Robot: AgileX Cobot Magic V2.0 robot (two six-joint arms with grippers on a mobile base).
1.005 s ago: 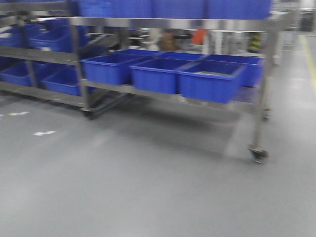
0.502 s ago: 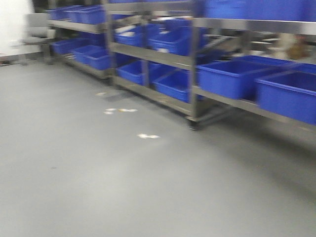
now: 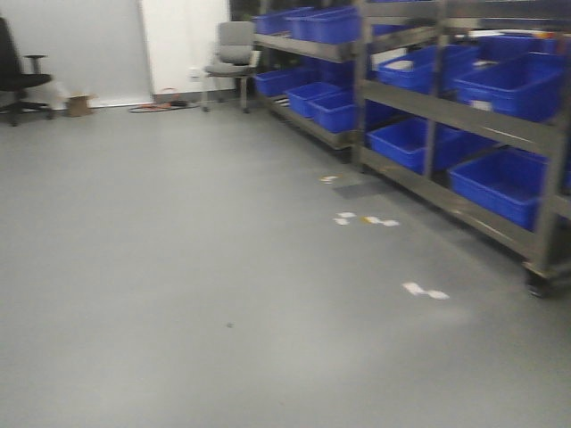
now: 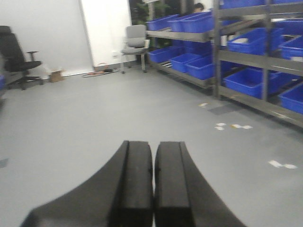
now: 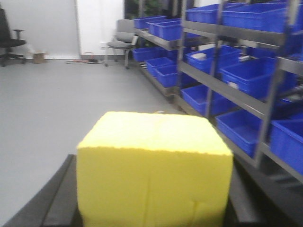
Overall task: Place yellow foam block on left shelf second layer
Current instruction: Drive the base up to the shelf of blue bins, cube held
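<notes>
- We see blue bins (image 3: 504,183) in tiers on the right.
- A grey chair (image 3: 234,53) stands by the far wall, a black chair (image 3: 13,71) far left.
- White scraps (image 3: 425,291) lie on the grey floor (image 3: 178,267).

soft even light is spreading throughout; far ahead of the left gripper (image 4: 153,149) a white wall (image 4: 106,33) is glaring; shelves (image 4: 265,52) right of it are blurring.

I'm looking into a warehouse storeroom: steel racks (image 3: 464,114) of blue plastic bins (image 3: 504,183) at two o'clock, bare grey floor (image 3: 178,285), an office chair (image 3: 234,52) at eleven.
</notes>
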